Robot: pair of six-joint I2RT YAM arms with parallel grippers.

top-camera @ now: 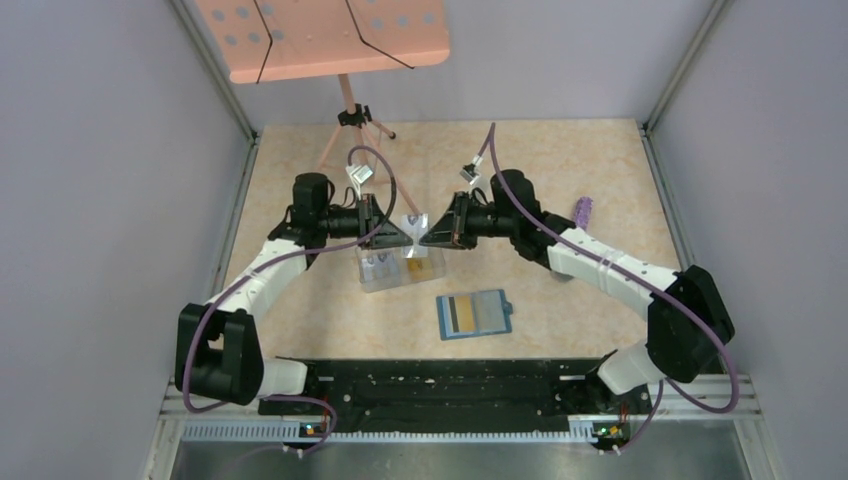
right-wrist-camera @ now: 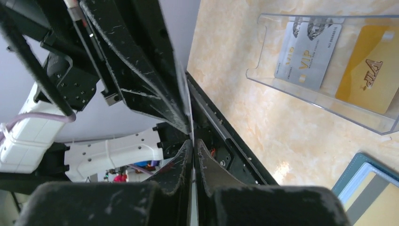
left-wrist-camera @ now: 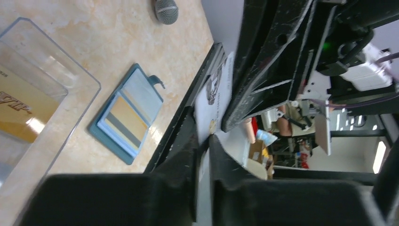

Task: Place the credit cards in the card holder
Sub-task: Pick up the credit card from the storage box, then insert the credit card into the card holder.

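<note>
From overhead the pale card (top-camera: 412, 223) nipped between the left gripper (top-camera: 399, 236) and the right gripper (top-camera: 426, 237) shows much of its face, its print unreadable. The far end of the clear box (top-camera: 385, 280) lies hidden under them. The wallet (right-wrist-camera: 364, 183) runs off the right wrist view's corner.

Teal wallet (top-camera: 474, 314) lies open and flat, gold and grey stripes showing inside. Grey card (right-wrist-camera: 308, 54) and gold card (right-wrist-camera: 371, 75) sit in the clear box (right-wrist-camera: 324, 102), pale card (left-wrist-camera: 219, 108) held up nearby.

Enclosure: I see plain grey-lilac walls (top-camera: 90, 200) on three sides.
Surface: beige marbled tabletop (top-camera: 600, 170), evenly lit on my feed.
Furniture: pink perforated music stand (top-camera: 320, 35) on a tripod, far edge.
</note>
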